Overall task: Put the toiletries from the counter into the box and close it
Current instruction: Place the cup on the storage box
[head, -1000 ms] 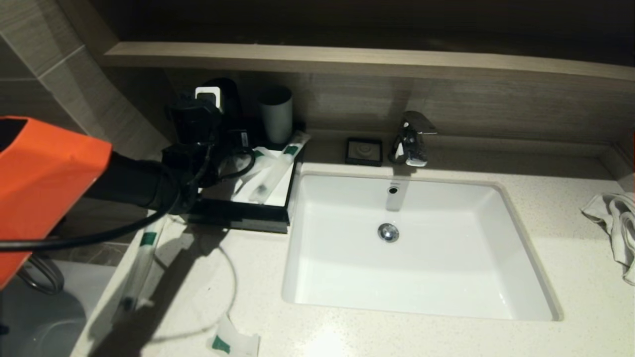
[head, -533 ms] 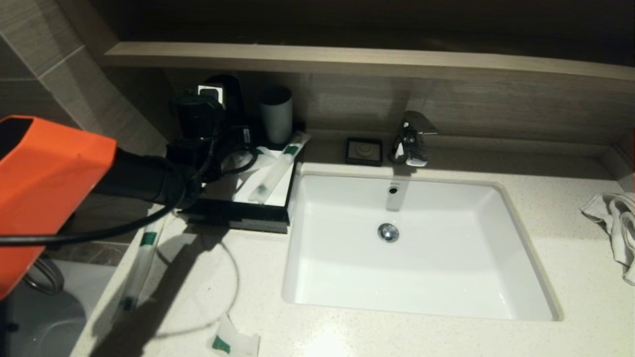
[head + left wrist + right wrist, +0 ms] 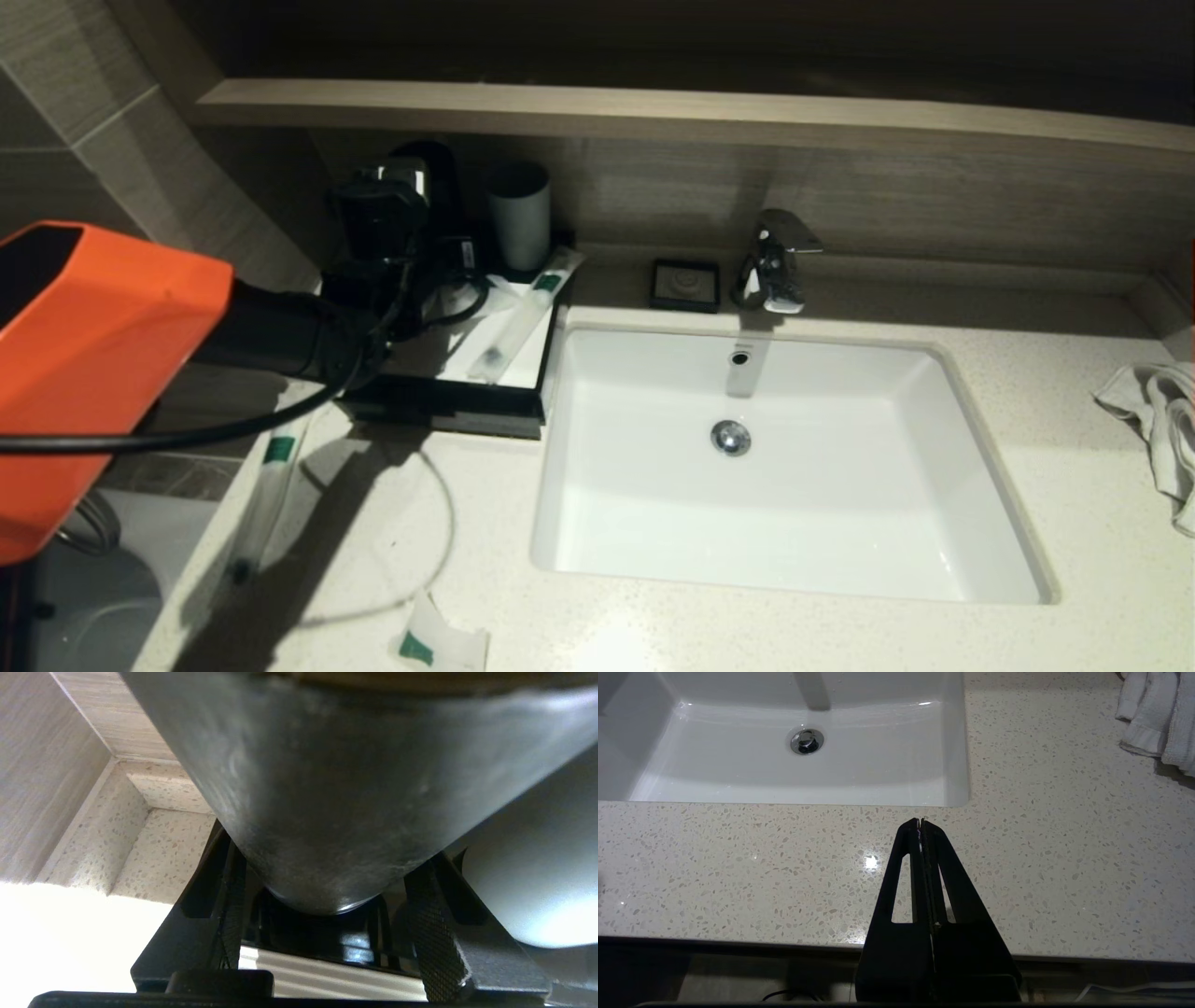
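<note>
Orange casing covers the left arm's near link, and that arm is reaching to the back left corner of the worktop [image 3: 485, 523]. Over the last second its left end effector [image 3: 327, 872] has been edging slightly right. Its two textured black fingers [image 3: 434, 933] are clenched on the sides of the black cup [image 3: 327, 788], a smooth, dull, tapering round cup whose base appears to be hanging just clear of what lies under it. Judging by this, the arm is setting the cup down at the back of the box [image 3: 448, 411] with some packing already done, so the task is looking partway through.

A long tube [image 3: 271, 485] in translucent film with a green label is lying along the worktop's left edge, well in front of the box. A small squarish sachet [image 3: 439, 644] of the same crinkly film is lying near the front edge. The box, low, flat and glossy black with a white inner panel, is sitting just left of the sink [image 3: 794, 569]. A second tube [image 3: 518, 317] is resting diagonally on that panel with another sachet [image 3: 490, 294] just beside it. Two of the four toiletries are already inside the box.

Next along, the matt grey cup [image 3: 518, 215] is standing upright on the back part of the box. A square black soap dish [image 3: 686, 285] and a shiny chrome tap [image 3: 770, 261] are sitting at the back of the white glazed rectangular sink. The right end effector [image 3: 922, 823] is parked over the speckled stone near the sink's front edge, its fingers pressed together on nothing. A crumpled white towel [image 3: 1153, 420] is lying far right.
</note>
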